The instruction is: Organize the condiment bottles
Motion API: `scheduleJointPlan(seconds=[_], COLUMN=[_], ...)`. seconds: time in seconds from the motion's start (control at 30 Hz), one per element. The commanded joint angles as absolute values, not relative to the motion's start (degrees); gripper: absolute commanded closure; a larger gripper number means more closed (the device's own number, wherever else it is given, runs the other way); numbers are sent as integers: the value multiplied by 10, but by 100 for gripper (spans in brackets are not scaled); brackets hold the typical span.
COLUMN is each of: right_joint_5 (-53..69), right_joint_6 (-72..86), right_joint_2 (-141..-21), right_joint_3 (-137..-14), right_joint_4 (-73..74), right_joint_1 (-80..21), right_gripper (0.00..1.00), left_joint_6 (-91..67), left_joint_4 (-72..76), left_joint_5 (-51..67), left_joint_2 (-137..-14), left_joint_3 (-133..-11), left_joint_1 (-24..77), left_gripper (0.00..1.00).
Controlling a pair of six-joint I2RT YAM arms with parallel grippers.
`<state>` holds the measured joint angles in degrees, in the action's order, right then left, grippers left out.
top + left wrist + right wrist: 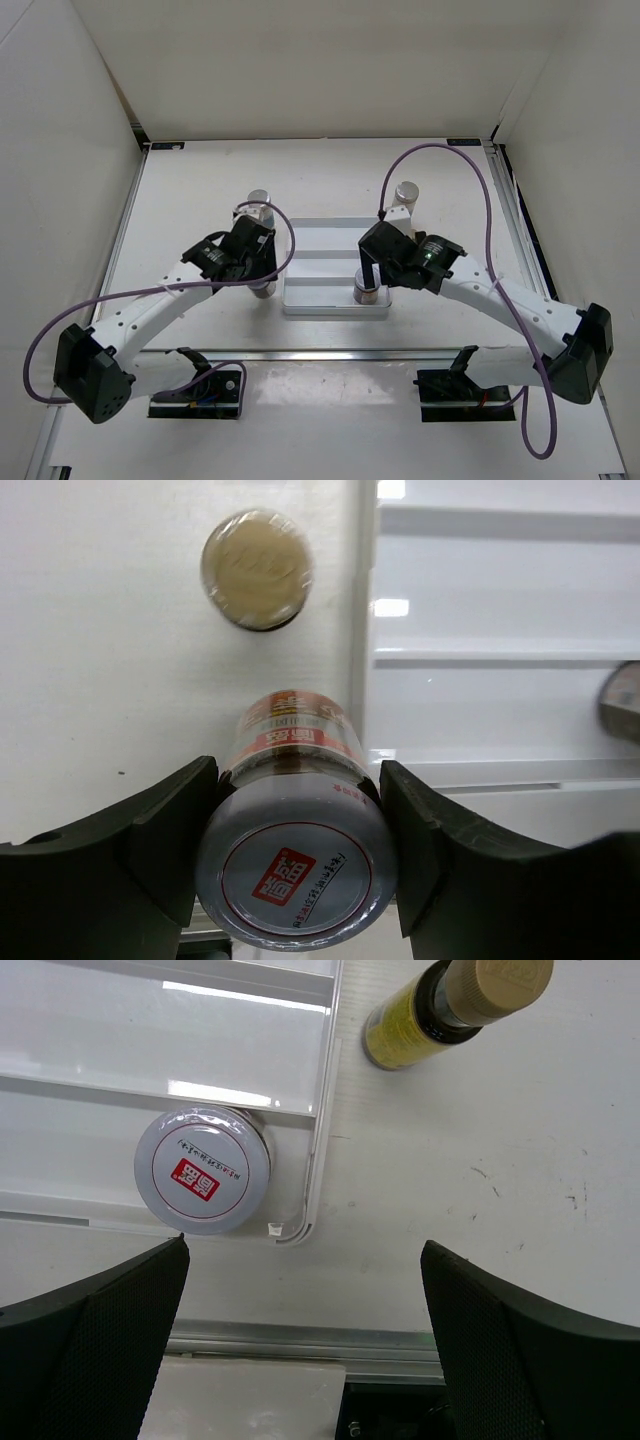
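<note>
Clamping silver-lidded jar [297,875], left tool [298,815]; right tool [305,1252] spread.

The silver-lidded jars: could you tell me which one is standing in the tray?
The free jar in the tray's near right corner; the other jar is clamped in the left gripper's jaws, beside the tray.
</note>
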<state>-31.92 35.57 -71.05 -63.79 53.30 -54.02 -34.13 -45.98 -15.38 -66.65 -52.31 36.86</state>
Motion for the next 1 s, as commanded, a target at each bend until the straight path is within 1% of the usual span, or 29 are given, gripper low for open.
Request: scheduleJointPlan(seconds=[0.0, 0.13, 0.3, 0.5, 0.67, 0.73, 0.9, 0.93, 0.97], right_joint_5=[-341, -346, -358, -369, -374, -380, -392, -392, -398], right_joint_6=[372, 372, 377, 388, 388, 394, 394, 399, 399], right_joint_2=[-686, -686, -675, -657, -636, -631, -626, -626, -626], right_joint_3=[-633, -628, -628, -622, -617, -617, -612, -612, -619], right_joint_4=[542, 548, 553, 571, 582, 587, 599, 599, 606], right_joint_1=[-541, -541, -541, -535, -535, -535, -535, -530, -524], right_gripper=[0, 0, 0, 0, 0, 0, 0, 0, 0], left_joint_6=[-333, -338, -345, -345, -334, -334, -334, -334, -334], left_joint_4=[-467, -467, -455, -390, -346, -336, -317, -317, -317], left_joint_5=[-169, -169, -175, -169, -163, -163, -156, -156, -156], left_joint_2=[-649, -676, -738, -791, -809, -815, -846, -846, -846], left_joint_3=[-588, -635, -662, -636, -597, -588, -582, -582, -582], left_joint_1=[392, 427, 474, 493, 493, 493, 493, 493, 498], left_gripper=[69, 69, 69, 69, 69, 67, 55, 43, 33])
